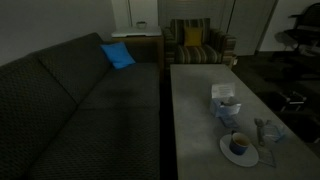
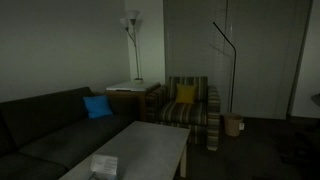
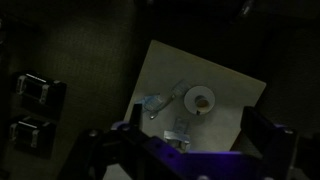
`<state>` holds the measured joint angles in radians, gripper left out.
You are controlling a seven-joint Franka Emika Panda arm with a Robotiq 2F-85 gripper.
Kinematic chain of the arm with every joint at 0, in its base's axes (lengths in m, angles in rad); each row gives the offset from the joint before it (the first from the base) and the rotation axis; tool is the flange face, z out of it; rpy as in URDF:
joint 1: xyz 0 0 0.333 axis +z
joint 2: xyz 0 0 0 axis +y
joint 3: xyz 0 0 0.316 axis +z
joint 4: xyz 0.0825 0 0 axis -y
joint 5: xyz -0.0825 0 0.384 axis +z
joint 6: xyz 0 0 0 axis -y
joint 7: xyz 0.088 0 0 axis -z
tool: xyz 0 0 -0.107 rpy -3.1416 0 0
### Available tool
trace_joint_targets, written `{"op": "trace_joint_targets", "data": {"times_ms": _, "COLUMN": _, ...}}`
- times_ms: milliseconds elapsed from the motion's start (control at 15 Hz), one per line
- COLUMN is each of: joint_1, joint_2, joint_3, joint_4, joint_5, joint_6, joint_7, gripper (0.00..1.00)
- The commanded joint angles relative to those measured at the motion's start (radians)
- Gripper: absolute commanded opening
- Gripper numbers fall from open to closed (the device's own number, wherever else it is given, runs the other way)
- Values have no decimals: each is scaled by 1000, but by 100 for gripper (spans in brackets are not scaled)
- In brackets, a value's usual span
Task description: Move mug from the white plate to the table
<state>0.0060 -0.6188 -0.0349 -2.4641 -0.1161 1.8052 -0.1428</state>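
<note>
The small blue mug with a tan inside stands on the round white plate near the front of the long grey table. In the wrist view, from high above, the mug sits on the plate on the table. My gripper is open and empty, far above the table, with its dark fingers either side of the view. The gripper does not show in either exterior view. An exterior view shows the table's far end, with the mug out of view.
A white boxy object and a pale bluish-clear item lie on the table near the plate. A dark sofa with a blue cushion runs alongside. A striped armchair stands beyond.
</note>
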Motion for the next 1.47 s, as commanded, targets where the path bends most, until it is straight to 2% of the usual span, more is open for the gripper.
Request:
{"op": "trace_joint_targets", "data": {"times_ms": 0, "joint_1": 2, "joint_2": 1, "joint_3": -1, "joint_4": 2, "joint_5": 0, "joint_6": -2, "joint_7": 1, "gripper": 100}}
{"op": "trace_joint_targets", "data": {"times_ms": 733, "joint_1": -3, "joint_2": 9, "joint_3": 4, "joint_4": 2, "joint_5": -8, "joint_6": 11, "joint_7": 15, "gripper": 100}}
{"op": "trace_joint_targets", "data": {"times_ms": 1400, "joint_1": 0, "joint_2": 124, "joint_3": 29, "joint_4": 9, "joint_5": -36, "joint_6": 98, "joint_7": 35, "gripper": 100}}
